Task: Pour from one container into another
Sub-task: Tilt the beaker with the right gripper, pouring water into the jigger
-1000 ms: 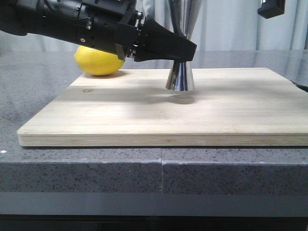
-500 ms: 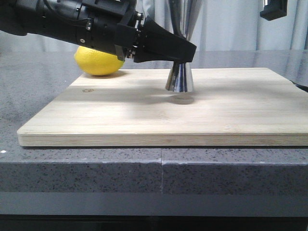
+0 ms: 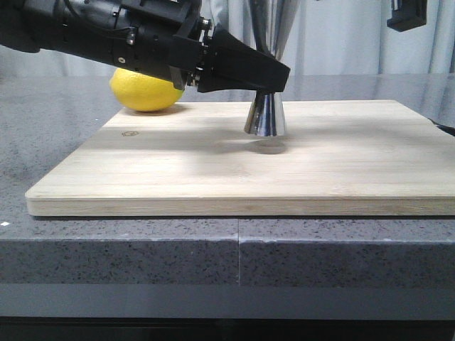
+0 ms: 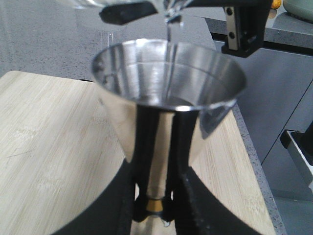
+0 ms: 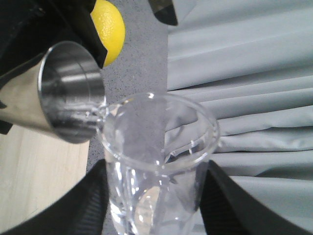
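My left gripper is shut on the thin gold-banded waist of the steel hourglass jigger. It holds the jigger upright, its base just above the wooden board. The left wrist view shows black fingers on either side of the gold band, with the jigger's wide cup above them. A thin stream of clear liquid falls into that cup. My right gripper is shut on the clear glass beaker. The beaker is tilted, with its lip at the jigger's rim.
A yellow lemon lies at the board's far left corner, behind my left arm. The board rests on a grey speckled counter. Pale curtains hang behind. In the front view, only a dark piece of my right gripper shows at the top right.
The visible piece of the right gripper at the top right has drifted slightly to the right. The left arm and the jigger have stayed in place.
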